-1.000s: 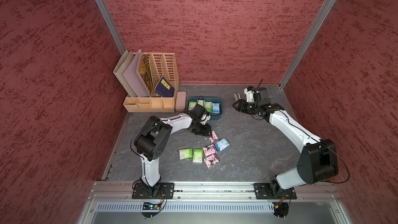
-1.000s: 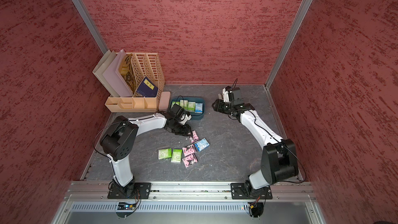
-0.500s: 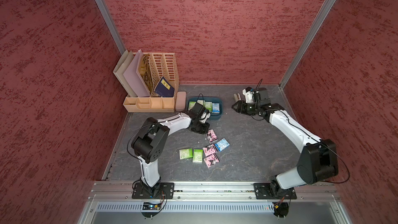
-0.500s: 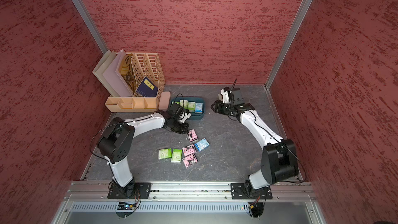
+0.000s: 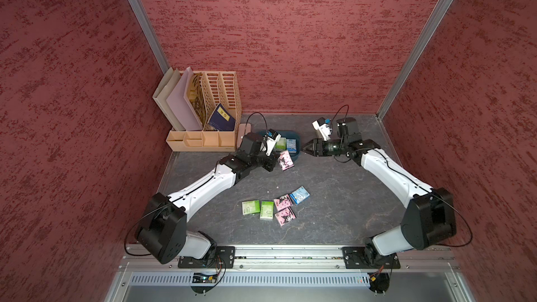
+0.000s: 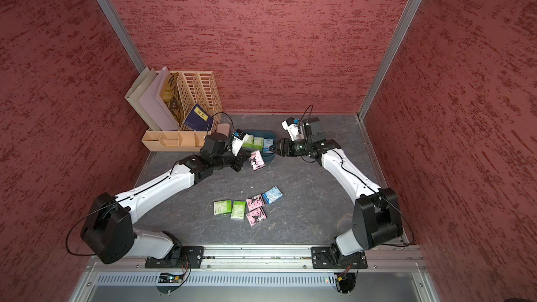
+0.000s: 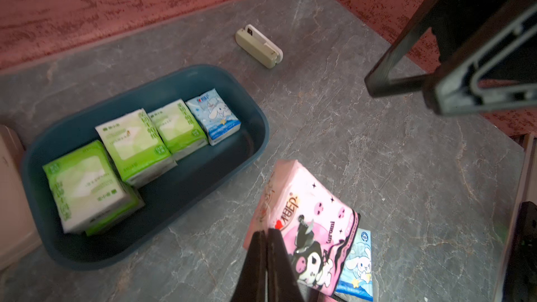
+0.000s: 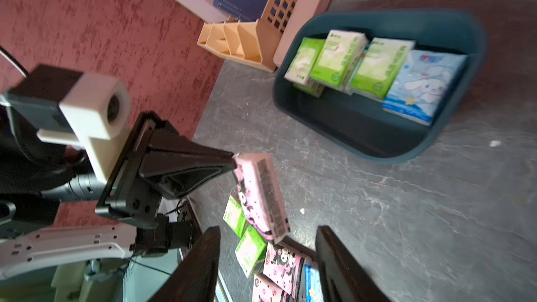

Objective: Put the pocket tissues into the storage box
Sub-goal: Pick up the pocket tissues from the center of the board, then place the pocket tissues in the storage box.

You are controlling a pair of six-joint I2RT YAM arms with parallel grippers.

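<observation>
The left gripper (image 7: 266, 238) is shut tight on one edge of a pink packet (image 7: 308, 216). The pink packet hangs tilted above the tabletop (image 5: 334, 199), just in front of the right end of the box (image 7: 186, 190) and outside its rim.

The box stands near the tabletop's back edge, left of centre. It is beside a case (image 5: 243, 133) and the organiser (image 5: 209, 111), which fills the back left corner. A row of three green packets (image 7: 136, 140) and one blue packet (image 7: 215, 114) lies along the box's back wall. Another green one seems to lie under the left end of the row, but the view is blurred there.

The right gripper (image 5: 302, 149) hovers just off the box's right end, with its jaws apart and nothing between them.

Five loose packets (image 5: 274, 207) lie clustered near the middle of the tabletop, toward the front edge. Two are green, two pink and one blue.

A beige stapler-like thing (image 7: 258, 45) lies near the back edge, to the right of the box.
</observation>
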